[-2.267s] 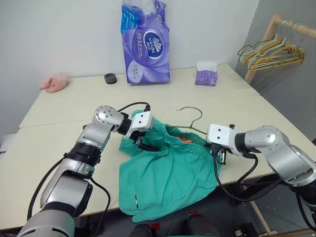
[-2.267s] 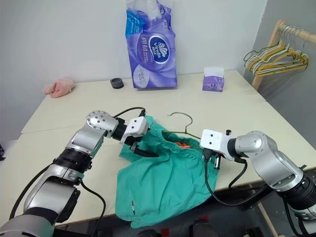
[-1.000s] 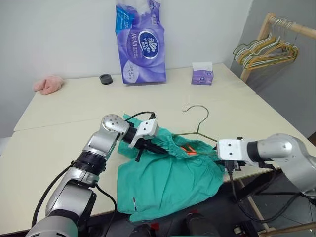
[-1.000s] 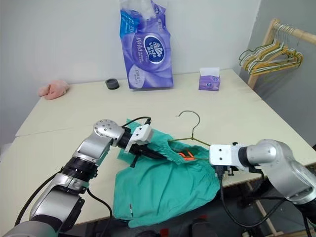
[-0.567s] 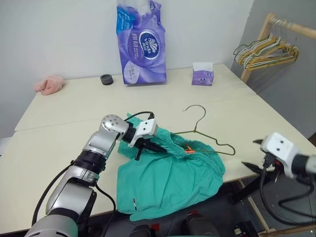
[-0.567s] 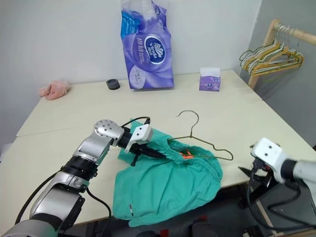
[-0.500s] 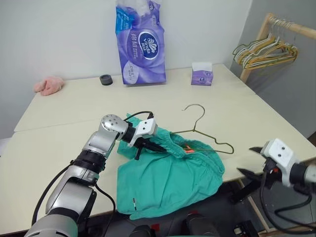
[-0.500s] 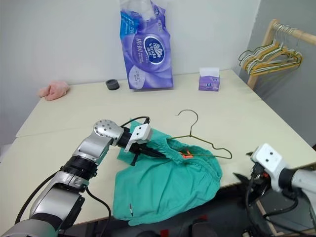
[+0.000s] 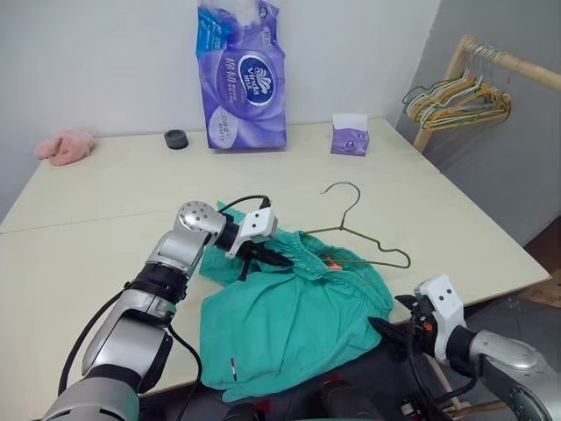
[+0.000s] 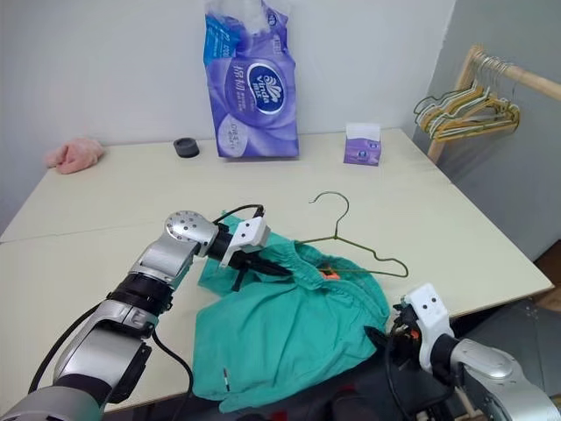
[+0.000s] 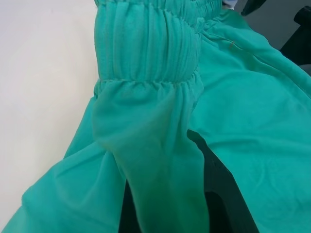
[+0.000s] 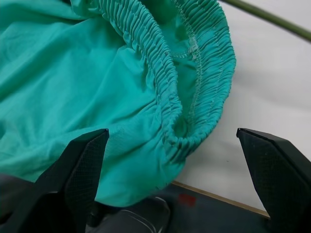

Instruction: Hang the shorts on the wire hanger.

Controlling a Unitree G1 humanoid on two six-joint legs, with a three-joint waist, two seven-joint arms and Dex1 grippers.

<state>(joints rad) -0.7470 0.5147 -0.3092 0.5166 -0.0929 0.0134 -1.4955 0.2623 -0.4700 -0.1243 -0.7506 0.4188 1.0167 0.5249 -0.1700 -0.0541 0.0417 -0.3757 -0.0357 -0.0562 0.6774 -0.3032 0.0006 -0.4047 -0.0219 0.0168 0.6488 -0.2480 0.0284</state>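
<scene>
- My left jaws (image 9: 263, 257) are clenched on the gathered waistband of the shorts (image 9: 289, 320), at the waistband's left end; from my left wrist the teal fabric bunches right up against them.
- My right jaws (image 9: 392, 316) stand wide and released, holding nothing; they hang off the near edge of the counter (image 9: 105, 202), just beside the right end of the waistband and not touching it.
- From my right wrist, the elastic loop of the waistband lies between my two spread black fingers (image 12: 80, 167), with a strip of bare counter beyond it.
- The shorts lie crumpled on the counter between my two jaws, the lower part draping over the near edge; a small white tag sits low on the fabric, and a bit of orange drawstring (image 9: 333, 263) peeks out inside the waist opening.
- The wire hanger (image 9: 368, 250) lies flat on the counter beyond the shorts, its hook pointing away from me; one end of it reaches in at the waist opening near the drawstring, the other sticks out bare, beyond my right jaws.
- Well beyond both jaws stand a purple tissue pack (image 9: 238, 77), a small purple box (image 9: 349, 137), a black ring (image 9: 176, 139) and a pink cloth (image 9: 61, 146).
- A rack of bunched hangers (image 9: 456, 98) stands far off past my right jaws.
</scene>
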